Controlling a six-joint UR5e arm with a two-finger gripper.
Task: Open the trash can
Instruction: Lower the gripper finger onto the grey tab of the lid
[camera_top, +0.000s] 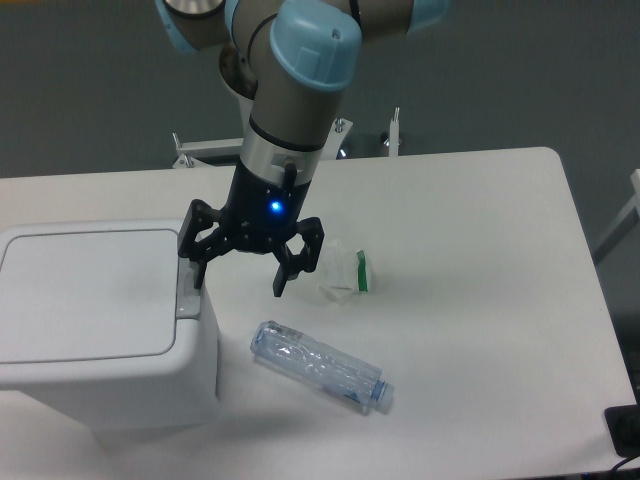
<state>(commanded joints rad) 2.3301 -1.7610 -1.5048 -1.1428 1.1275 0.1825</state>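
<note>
At the left edge of the table (480, 220), your trash can (100, 330) sits with its lid (90, 290) flat and closed, so nothing is done yet. Your gripper (240, 280) hangs wide and empty beside the can, one finger just above the grey latch (187, 300); pressing it remains.

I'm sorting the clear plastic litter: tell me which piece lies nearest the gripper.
The crushed clear bottle, just beside the open gripper. The crushed bottle lies nearer than the crumpled wrapper, toward the table's front edge.
</note>
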